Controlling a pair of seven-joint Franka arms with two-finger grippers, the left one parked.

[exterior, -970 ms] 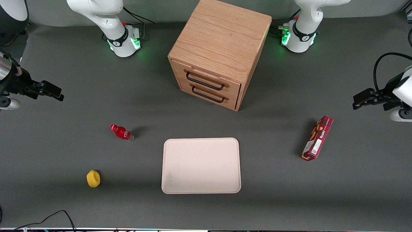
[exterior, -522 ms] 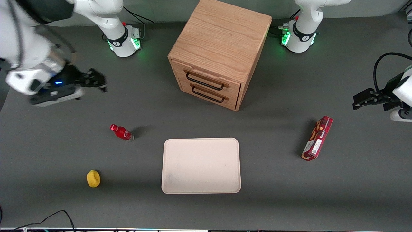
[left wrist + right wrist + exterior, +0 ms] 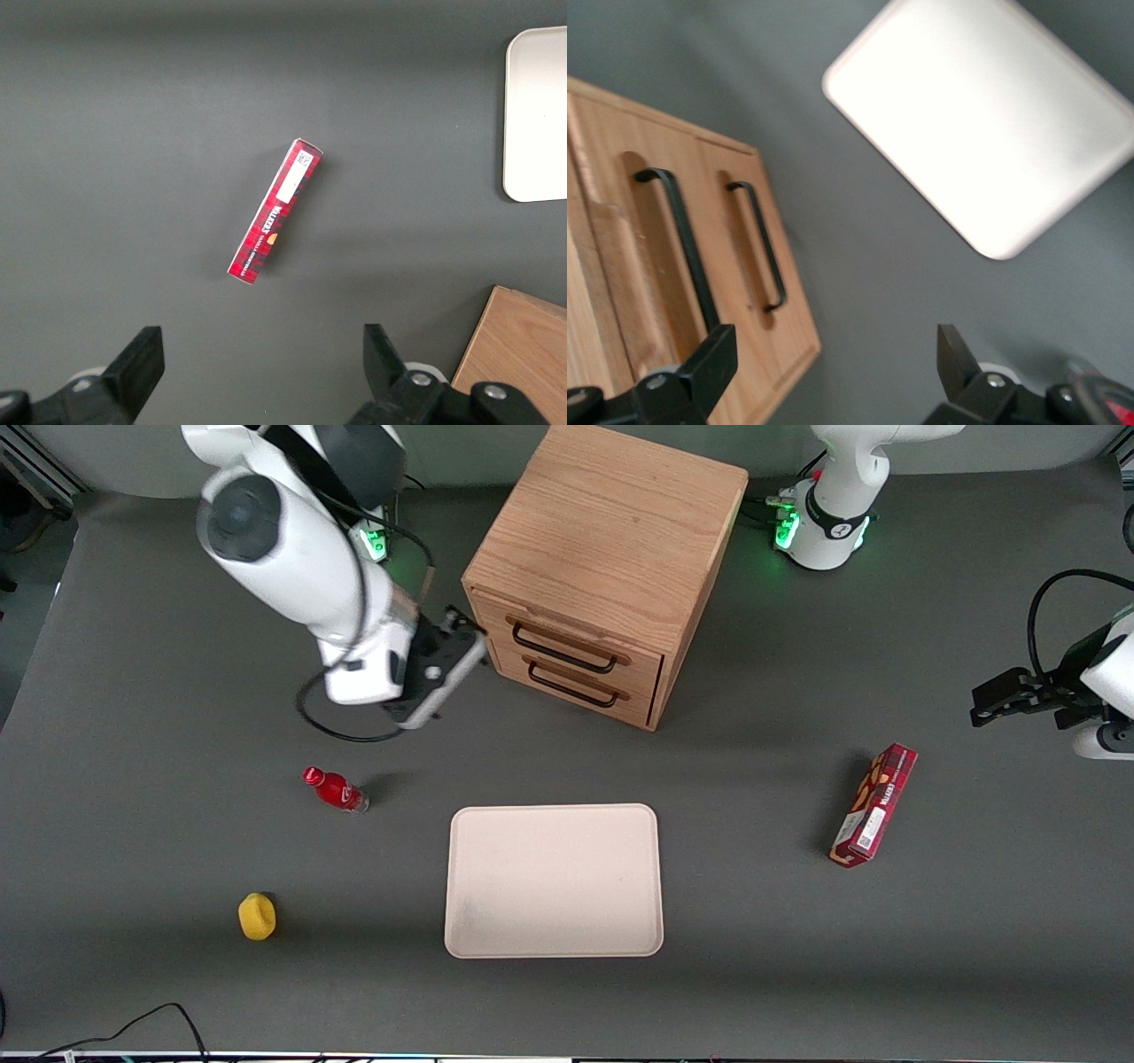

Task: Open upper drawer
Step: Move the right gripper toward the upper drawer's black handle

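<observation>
We see a dark grey worktop whose corners run out of the front view, and on it, close to the edge where the arm bases stand and about midway along that edge, the oak cabinet – the largest thing here. Its front is turned at an angle toward the working arm's end of the table, and in that front sits the upper drawer, shut flush, its thin black bar handle just above the lower drawer with its like handle. In the wrist view both handles show, though the upper drawer is cut off at the frame edge. The right arm reaches in from its corner, and its gripper hangs just beside the cabinet's front corner, well above the upper drawer, not touching the handle; from the wrist camera the two black fingers stand well apart, so the gripper is open with nothing between them. Nearer the front camera, in the middle of the worktop, lies the pale tray. Toward the parked arm's end lies a red biscuit box, its print reading 'WALKERS'. Toward the working arm's end stand a small red bottle and, closer to the near edge, a small yellow object – we cannot tell what it is.
</observation>
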